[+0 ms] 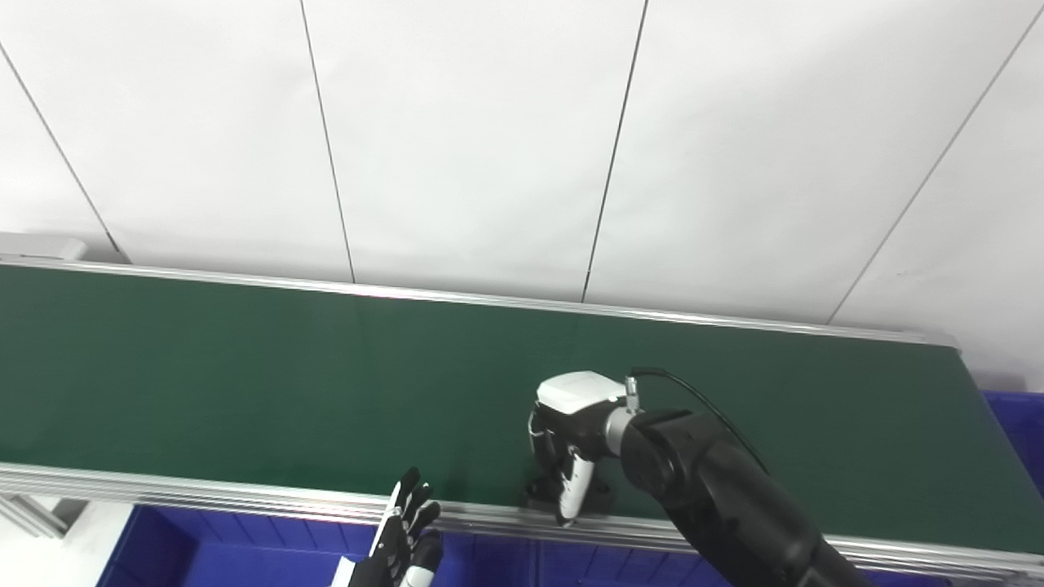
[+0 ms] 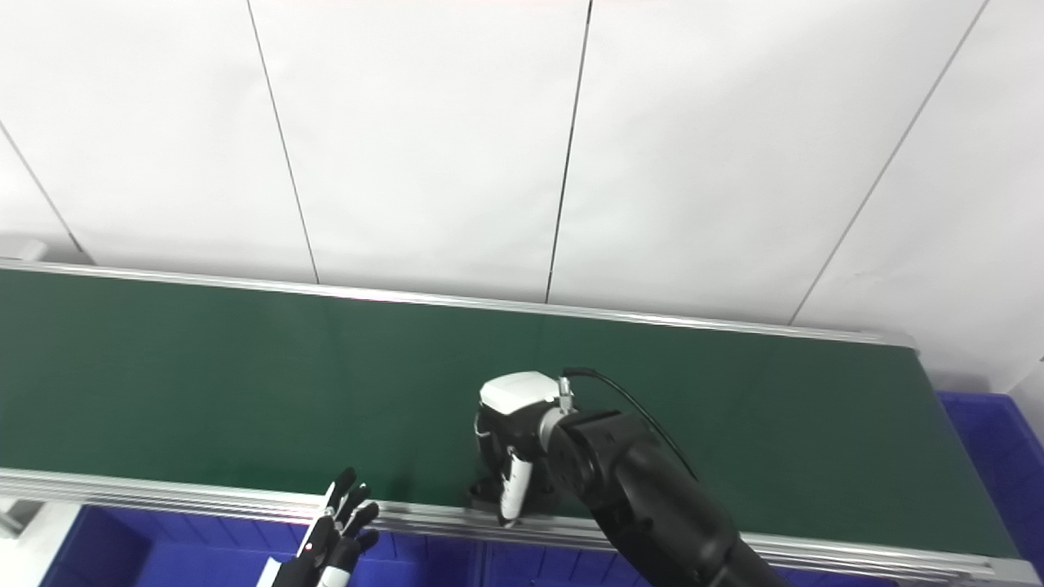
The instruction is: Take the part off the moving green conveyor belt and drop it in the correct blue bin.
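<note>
We see the right hand (image 1: 563,456) at the green conveyor belt's (image 1: 245,383) near edge, fingers curled down over a small dark part (image 2: 483,493) – its axis unreadable. Left hand (image 1: 404,534) spread, empty.

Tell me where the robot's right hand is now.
The right hand is down on the green conveyor belt at its near metal rail, right of the left hand.

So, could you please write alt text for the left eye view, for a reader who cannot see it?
The robot's black-and-white right hand reaches down at the near edge of the long green conveyor belt, over something small and dark that cannot be identified. The black left hand hovers with fingers spread over a blue plastic bin below.
</note>
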Motion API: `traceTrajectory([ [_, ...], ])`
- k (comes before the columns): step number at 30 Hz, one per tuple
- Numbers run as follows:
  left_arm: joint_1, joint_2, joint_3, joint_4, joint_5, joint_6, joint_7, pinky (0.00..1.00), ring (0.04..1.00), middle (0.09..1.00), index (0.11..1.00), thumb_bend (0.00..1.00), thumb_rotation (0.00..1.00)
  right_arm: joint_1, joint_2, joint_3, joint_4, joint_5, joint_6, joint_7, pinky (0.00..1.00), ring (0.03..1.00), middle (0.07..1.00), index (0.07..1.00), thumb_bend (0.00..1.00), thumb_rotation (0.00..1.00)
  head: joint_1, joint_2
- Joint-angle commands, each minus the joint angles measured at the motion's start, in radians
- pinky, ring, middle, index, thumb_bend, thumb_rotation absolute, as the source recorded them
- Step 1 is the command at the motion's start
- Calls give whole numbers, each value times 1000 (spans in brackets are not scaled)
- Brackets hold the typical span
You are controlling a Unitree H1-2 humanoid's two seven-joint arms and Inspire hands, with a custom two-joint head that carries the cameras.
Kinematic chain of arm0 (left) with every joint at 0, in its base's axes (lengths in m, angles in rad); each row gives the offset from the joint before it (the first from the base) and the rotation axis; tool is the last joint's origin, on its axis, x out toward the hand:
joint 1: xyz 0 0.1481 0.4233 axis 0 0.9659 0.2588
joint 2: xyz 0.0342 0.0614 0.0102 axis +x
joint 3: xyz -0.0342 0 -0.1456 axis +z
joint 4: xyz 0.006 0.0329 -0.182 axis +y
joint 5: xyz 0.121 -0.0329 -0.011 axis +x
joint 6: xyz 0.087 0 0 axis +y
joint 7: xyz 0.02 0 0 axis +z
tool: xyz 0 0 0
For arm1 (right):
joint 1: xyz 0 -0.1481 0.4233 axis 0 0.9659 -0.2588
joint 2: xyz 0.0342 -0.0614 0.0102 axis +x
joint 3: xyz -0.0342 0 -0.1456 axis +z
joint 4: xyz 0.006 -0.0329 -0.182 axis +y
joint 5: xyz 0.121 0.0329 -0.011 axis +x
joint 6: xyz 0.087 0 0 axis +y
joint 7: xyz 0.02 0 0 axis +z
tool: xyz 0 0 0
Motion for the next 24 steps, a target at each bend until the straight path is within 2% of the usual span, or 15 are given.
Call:
traceTrajectory([
  [1, -8, -18, -22, -52, -18, 10, -17, 928, 942, 980, 1000, 574, 894, 49, -19, 14, -32, -27, 15, 105, 225, 307, 442, 490, 530, 2, -33, 20],
  [2, -9, -15, -18, -59, -27, 17, -19, 934, 940, 979, 1000, 580, 895, 54, -27, 20, -48, -46, 15, 132, 214, 297, 458, 488, 531, 2, -44, 26],
  [4, -9, -10, -10, -70, -42, 27, -22, 944, 939, 979, 1000, 580, 890, 63, -44, 30, -78, -70, 8, 178, 209, 290, 411, 503, 526, 3, -66, 36],
  [9, -16, 15, 9, -96, -98, 55, -44, 953, 966, 998, 1000, 578, 915, 96, -86, 44, -176, -130, -23, 269, 216, 301, 403, 520, 524, 0, -131, 60],
  [11, -20, 24, 16, -104, -116, 63, -52, 962, 974, 1000, 1000, 574, 918, 111, -95, 39, -214, -149, -24, 305, 166, 248, 453, 493, 529, 0, -151, 70],
  [13, -24, 36, 23, -114, -136, 75, -59, 971, 978, 1000, 1000, 575, 919, 128, -100, 32, -248, -166, -26, 336, 151, 237, 467, 488, 529, 0, -170, 80],
  [14, -28, 42, 27, -120, -147, 83, -63, 983, 992, 1000, 1000, 582, 913, 137, -105, 31, -266, -174, -29, 352, 189, 290, 431, 510, 524, 0, -178, 85],
  [16, -34, 53, 34, -130, -164, 97, -70, 992, 999, 1000, 1000, 575, 914, 148, -119, 40, -292, -184, -46, 366, 255, 367, 435, 528, 521, 0, -193, 95],
  [21, -46, 72, 51, -148, -187, 124, -81, 998, 1000, 1000, 1000, 559, 930, 157, -146, 78, -318, -185, -37, 369, 305, 418, 446, 523, 524, 0, -218, 110],
  [24, -49, 75, 58, -154, -194, 139, -83, 1000, 997, 1000, 1000, 562, 929, 166, -153, 84, -333, -181, -32, 370, 330, 458, 468, 511, 524, 0, -222, 112],
])
